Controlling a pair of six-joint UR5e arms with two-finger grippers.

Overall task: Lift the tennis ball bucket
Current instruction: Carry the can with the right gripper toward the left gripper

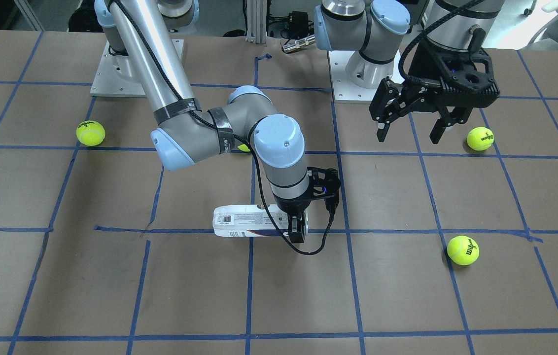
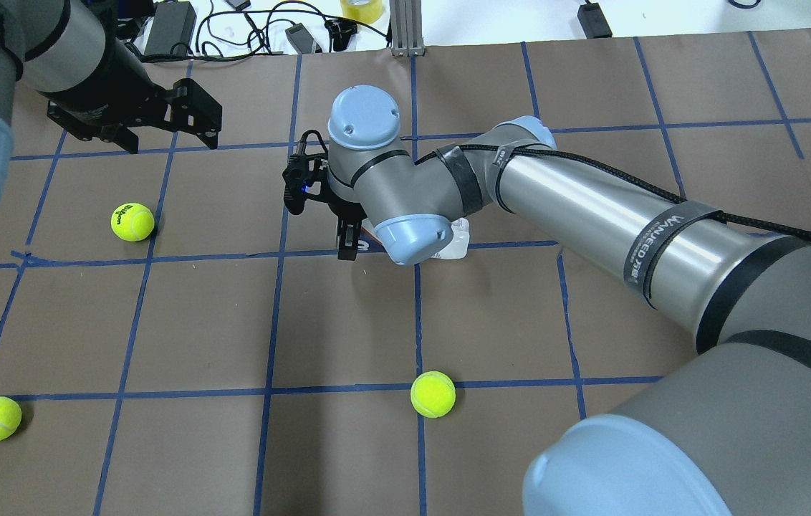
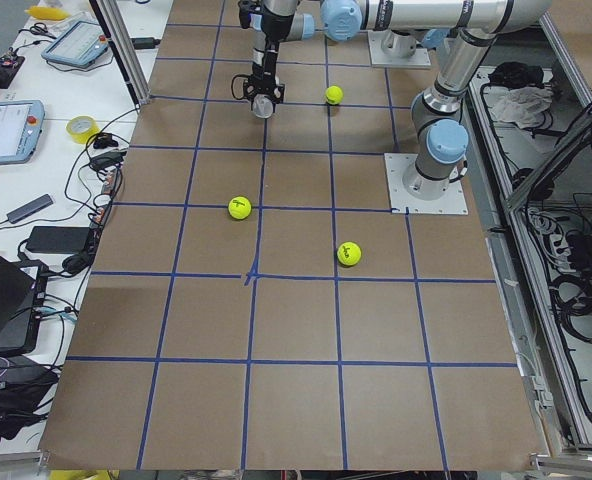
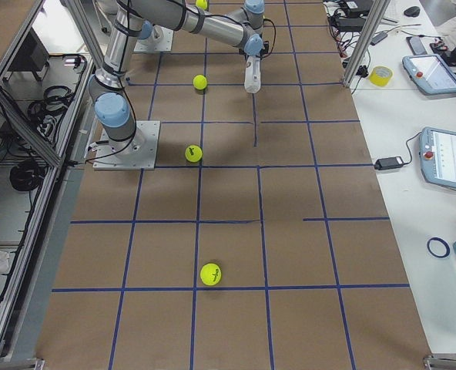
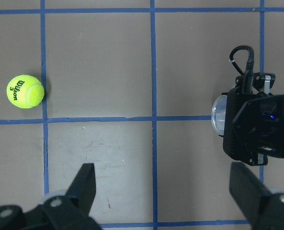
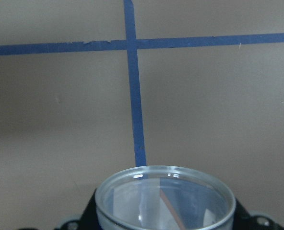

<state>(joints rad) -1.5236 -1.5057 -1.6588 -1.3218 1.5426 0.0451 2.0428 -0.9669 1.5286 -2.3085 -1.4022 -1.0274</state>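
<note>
The tennis ball bucket point(image 1: 244, 221) is a clear can with a white label and barcode. It lies level near the table's middle, at or just above the paper. My right gripper point(image 1: 298, 231) is shut around its open end. The metallic rim point(image 6: 165, 201) fills the bottom of the right wrist view. The overhead view shows only the can's far end point(image 2: 456, 240) past my right wrist. My left gripper point(image 1: 409, 130) hangs open and empty above the table, apart from the can. In the left wrist view its fingers point(image 5: 84, 187) frame bare paper, with the can's rim point(image 5: 218, 115) at the right.
Yellow-green tennis balls lie loose on the brown paper: one point(image 1: 90, 133) on my right side, one point(image 1: 480, 138) next to my left gripper, one point(image 1: 463, 250) toward the front, one point(image 1: 243, 147) half hidden behind my right forearm. Blue tape lines grid the table.
</note>
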